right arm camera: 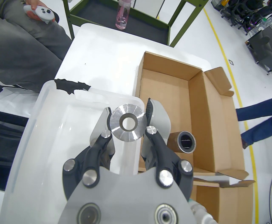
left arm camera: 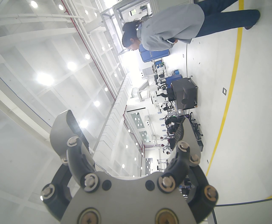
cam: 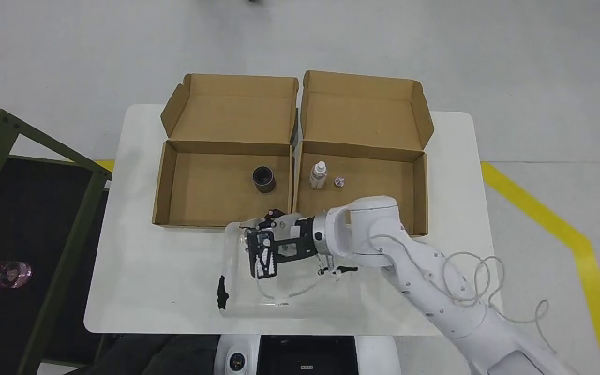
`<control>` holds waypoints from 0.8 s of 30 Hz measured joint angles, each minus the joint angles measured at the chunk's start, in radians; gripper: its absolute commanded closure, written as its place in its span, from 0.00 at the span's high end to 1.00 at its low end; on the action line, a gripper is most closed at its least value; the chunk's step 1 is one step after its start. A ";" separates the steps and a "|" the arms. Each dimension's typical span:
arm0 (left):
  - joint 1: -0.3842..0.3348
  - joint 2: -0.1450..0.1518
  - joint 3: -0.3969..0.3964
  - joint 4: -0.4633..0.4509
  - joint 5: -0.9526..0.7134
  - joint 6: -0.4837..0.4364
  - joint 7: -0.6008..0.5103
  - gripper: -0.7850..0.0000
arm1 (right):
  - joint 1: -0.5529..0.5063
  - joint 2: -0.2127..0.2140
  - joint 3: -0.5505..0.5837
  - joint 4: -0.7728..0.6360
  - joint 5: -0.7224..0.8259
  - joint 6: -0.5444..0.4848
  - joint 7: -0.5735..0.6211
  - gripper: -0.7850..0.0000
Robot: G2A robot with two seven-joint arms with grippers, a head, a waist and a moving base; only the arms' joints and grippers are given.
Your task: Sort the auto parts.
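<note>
My right gripper [right arm camera: 128, 115] is shut on a silver metal ring [right arm camera: 128, 125] with a centre hole. It holds the ring over the clear plastic bin [right arm camera: 42, 89], close to the bin edge that faces the left cardboard box [right arm camera: 165, 93]. In the top view the right gripper [cam: 259, 251] hangs over the bin [cam: 230, 281] at the table's front. A dark cylinder part [cam: 262, 178] lies in the left box [cam: 206, 192]; the same cylinder [right arm camera: 186, 141] shows beside the gripper. My left gripper [left arm camera: 125, 125] is open, holds nothing and points up into the room.
The right cardboard box [cam: 375, 187] holds a small white bottle [cam: 319, 174] and a tiny pale part [cam: 340, 182]. Black tape [cam: 222, 292] marks the bin's corner. A green-framed cart [cam: 37, 234] with a pink bottle [right arm camera: 122, 16] stands left of the table.
</note>
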 measured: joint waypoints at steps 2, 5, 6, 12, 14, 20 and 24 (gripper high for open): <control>0.000 0.000 0.000 0.000 0.000 0.000 0.000 1.00 | 0.007 0.003 0.015 -0.012 -0.003 -0.003 0.009 0.00; 0.000 0.000 0.000 0.000 0.000 0.000 0.000 1.00 | 0.017 0.007 0.038 -0.027 -0.007 -0.004 0.016 0.00; 0.000 0.000 0.000 0.000 0.000 0.000 0.000 1.00 | 0.019 0.009 0.046 -0.031 -0.008 -0.003 0.017 0.00; 0.000 0.000 0.000 0.000 0.000 0.000 0.000 1.00 | 0.030 0.014 0.075 -0.035 -0.021 0.009 0.002 0.00; 0.000 0.000 0.000 0.000 0.000 0.000 0.000 1.00 | 0.038 0.013 0.078 -0.031 -0.027 0.015 -0.010 0.00; 0.000 0.000 0.000 0.000 0.000 0.000 0.000 1.00 | 0.076 0.005 0.062 0.013 -0.061 0.056 -0.063 0.00; 0.000 0.000 0.000 0.000 0.000 0.000 0.000 1.00 | 0.105 -0.006 0.035 0.060 -0.079 0.082 -0.106 0.00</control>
